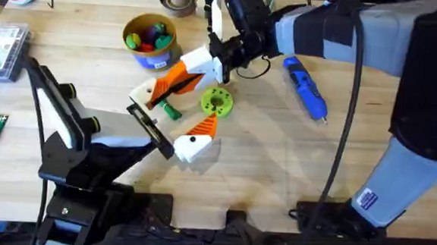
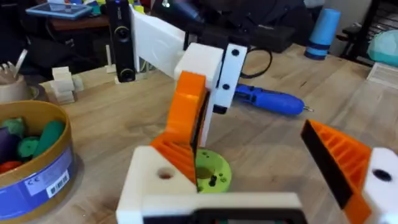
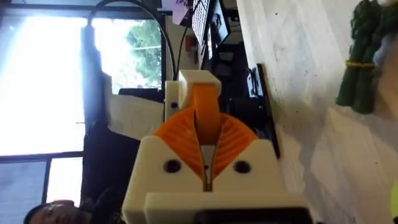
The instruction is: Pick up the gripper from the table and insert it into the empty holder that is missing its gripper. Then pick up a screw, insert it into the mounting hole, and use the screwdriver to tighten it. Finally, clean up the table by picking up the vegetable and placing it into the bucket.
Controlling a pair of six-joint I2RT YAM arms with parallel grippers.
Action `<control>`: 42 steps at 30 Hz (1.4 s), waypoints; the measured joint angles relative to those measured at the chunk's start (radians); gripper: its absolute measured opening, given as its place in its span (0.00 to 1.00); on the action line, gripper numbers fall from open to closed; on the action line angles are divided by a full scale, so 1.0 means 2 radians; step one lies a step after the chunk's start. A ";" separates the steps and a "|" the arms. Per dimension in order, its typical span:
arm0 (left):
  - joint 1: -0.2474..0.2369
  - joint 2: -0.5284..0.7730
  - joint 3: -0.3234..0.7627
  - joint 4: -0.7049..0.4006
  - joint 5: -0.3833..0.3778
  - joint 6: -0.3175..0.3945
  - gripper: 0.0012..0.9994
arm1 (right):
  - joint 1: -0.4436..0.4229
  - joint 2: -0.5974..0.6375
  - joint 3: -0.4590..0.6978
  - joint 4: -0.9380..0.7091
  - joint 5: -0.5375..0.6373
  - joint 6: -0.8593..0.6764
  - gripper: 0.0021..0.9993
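Wooden table (image 1: 277,164) | bucket (image 1: 149,38): colourful toys | right tool (image 1: 177,80) clamps left tool's (image 1: 176,131) finger

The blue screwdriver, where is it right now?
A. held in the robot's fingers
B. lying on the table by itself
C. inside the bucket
B. The blue screwdriver lies flat on the wooden table, off to one side of the right gripper, with nothing gripping it.

Wooden table (image 1: 276,172) bears bucket (image 1: 149,38), screwdriver (image 1: 306,86), seemingly vegetable (image 1: 170,110).
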State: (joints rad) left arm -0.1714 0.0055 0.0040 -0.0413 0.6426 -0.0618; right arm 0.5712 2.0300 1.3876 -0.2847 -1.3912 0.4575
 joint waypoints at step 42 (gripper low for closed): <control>-0.010 0.000 0.000 0.014 0.260 0.020 0.99 | -0.106 -0.158 0.054 -0.324 0.350 -0.284 0.69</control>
State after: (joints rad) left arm -0.1905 0.0052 0.0048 -0.0143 1.1623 -0.0220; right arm 0.3599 1.7142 1.4956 -0.9321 -0.6917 -0.1112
